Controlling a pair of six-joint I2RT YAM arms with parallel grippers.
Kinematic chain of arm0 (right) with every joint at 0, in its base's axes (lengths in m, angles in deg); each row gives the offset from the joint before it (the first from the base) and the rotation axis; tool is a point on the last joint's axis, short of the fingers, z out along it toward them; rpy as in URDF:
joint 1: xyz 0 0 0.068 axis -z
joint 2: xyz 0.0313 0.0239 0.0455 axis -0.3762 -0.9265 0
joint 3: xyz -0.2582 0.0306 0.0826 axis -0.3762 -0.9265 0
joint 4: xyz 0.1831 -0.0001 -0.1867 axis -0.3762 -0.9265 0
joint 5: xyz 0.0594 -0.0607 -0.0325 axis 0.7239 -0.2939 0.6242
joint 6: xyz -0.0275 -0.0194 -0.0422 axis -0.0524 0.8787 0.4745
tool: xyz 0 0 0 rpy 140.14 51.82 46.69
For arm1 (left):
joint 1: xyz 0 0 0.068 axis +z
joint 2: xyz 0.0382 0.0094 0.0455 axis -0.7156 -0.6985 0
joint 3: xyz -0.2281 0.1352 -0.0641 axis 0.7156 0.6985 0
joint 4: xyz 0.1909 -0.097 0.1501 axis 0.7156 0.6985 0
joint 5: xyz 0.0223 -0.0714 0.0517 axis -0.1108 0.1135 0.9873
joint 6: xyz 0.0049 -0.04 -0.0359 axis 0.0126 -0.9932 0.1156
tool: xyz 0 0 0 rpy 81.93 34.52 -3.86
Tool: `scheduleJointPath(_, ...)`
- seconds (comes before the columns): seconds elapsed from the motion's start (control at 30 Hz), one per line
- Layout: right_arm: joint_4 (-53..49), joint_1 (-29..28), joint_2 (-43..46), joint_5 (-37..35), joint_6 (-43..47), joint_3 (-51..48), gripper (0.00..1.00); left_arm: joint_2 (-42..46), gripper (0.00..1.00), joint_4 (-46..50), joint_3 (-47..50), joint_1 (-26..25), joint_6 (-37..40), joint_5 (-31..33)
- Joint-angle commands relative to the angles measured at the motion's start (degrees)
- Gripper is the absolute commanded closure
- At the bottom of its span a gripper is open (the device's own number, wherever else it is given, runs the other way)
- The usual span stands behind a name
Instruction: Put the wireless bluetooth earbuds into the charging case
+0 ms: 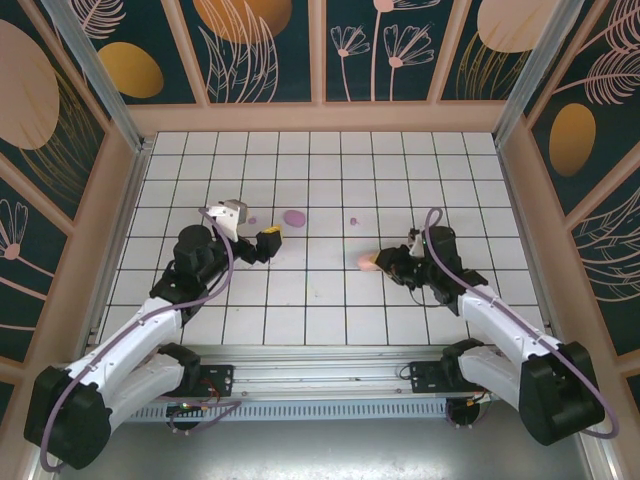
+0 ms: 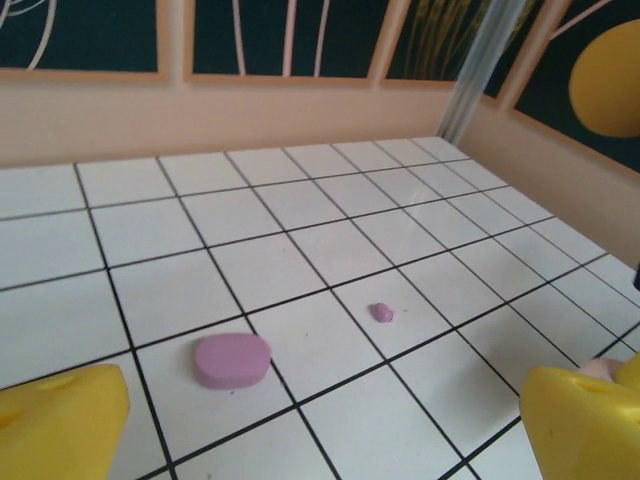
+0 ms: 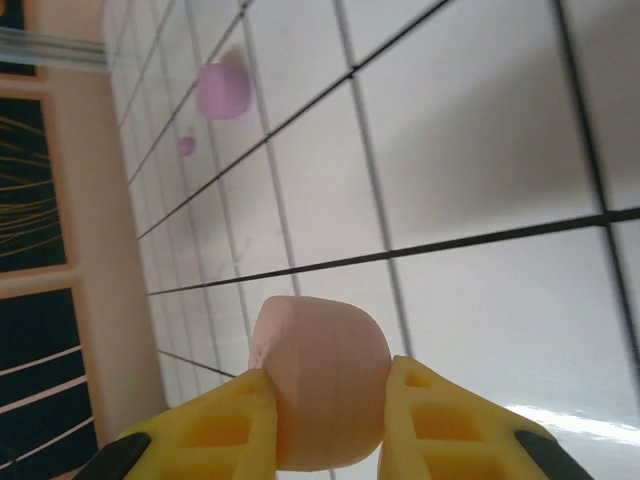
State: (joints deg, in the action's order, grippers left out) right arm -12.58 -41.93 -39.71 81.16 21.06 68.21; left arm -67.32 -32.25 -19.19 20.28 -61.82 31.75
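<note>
So: one purple earbud (image 2: 382, 313) lay loose on the desk (image 2: 300, 200), ahead of the left fingers (image 2: 60, 420) and just past the purple case (image 2: 232, 360), touching neither. Left fingers were spread wide, holding nothing. Right fingers (image 3: 450, 410) were clamped on the pink case (image 3: 320, 380), one on each side. Purple case and earbud sat well ahead of them, roughly between the two sets of fingers.
</note>
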Motion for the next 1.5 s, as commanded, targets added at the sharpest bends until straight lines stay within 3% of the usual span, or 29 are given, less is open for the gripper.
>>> scheduleJointPath(0.0, 3.78, 2.50, -0.77, 1.59, 3.97, -1.60, 0.85, -0.42, 0.02, 1.01, -2.30, 0.16, -2.29, 0.82)
scheduleJointPath(0.27, 4.11, 8.77, -7.12, 3.93, 10.76, -2.47, 0.85, -3.31, 0.01, -0.49, -2.88, 0.18, -1.50, -2.31)
scheduleJointPath(1.07, 12.04, 5.07, -24.19, 2.39, 13.90, 3.07, 0.84, -4.57, 0.02, -2.66, -0.81, 0.18, -1.37, -3.57)
scheduleJointPath(1.2, 10.92, 4.76, -25.19, 1.58, 14.63, 3.16, 0.76, -5.14, 0.01, -2.64, -1.12, 0.17, -0.85, -3.42)
scheduleJointPath(1.47, -2.01, 2.34, -20.10, -5.68, 17.71, 7.01, 0.46, -5.47, 0.02, -2.72, -1.39, 0.18, -0.12, -3.33)
